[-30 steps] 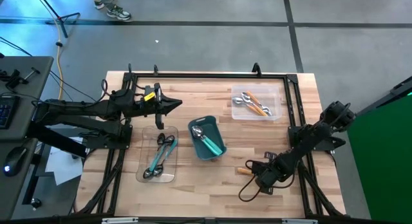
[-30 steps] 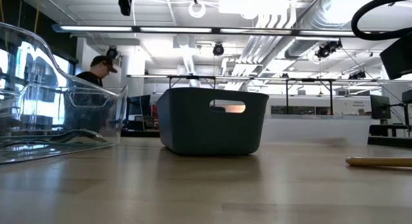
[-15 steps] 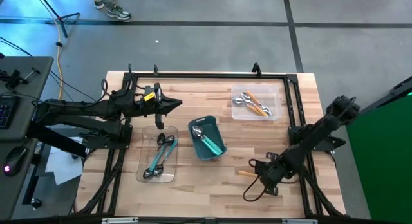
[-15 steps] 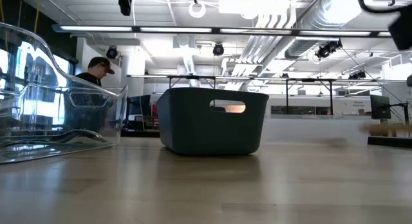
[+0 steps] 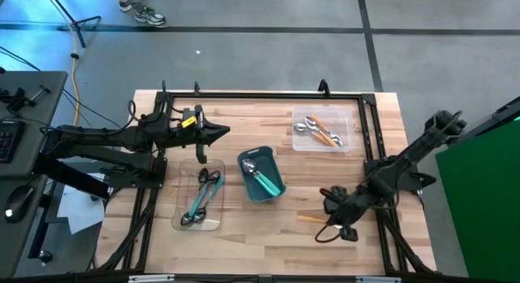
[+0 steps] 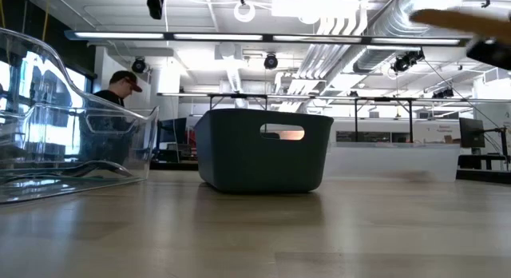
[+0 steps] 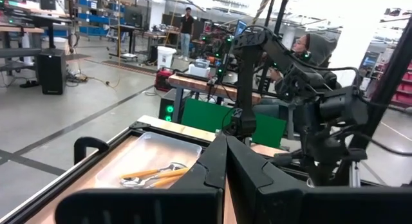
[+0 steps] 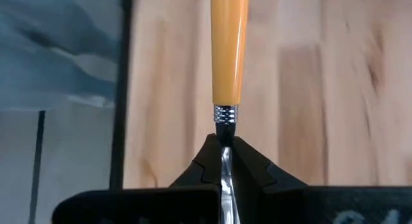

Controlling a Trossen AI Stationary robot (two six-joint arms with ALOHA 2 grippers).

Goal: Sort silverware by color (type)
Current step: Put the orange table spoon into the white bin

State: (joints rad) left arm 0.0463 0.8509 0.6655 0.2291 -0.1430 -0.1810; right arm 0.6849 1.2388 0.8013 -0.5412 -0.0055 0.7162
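A wooden table (image 5: 244, 234) fills the middle of the high view, with a dark arm reaching in from each side. The left gripper (image 5: 221, 132) is seen in the upper left part of the table, just above a clear tray (image 5: 213, 222), and its fingers are pressed fully together with nothing between them. The right gripper (image 5: 329, 219) is found in the lower right part of the table, closed tight on an orange-handled spoon (image 5: 311, 219); in the right wrist view the spoon's metal neck is pinched between the fingertips (image 8: 205, 166) and the orange handle (image 8: 229, 50) points away over the wood.

A teal bin (image 5: 276, 163) stands at the centre of the high view, and a teal-handled spoon (image 5: 262, 179) is seen lying in it. The clear tray at lower left holds teal and dark spoons (image 5: 201, 198), lying lengthwise together. A second clear tray (image 5: 351, 127) at upper right holds orange-handled spoons (image 5: 322, 130).

In the low view the bin is shown as a dark box at the centre, and a person (image 6: 120, 90) is seen beyond the table at the left.
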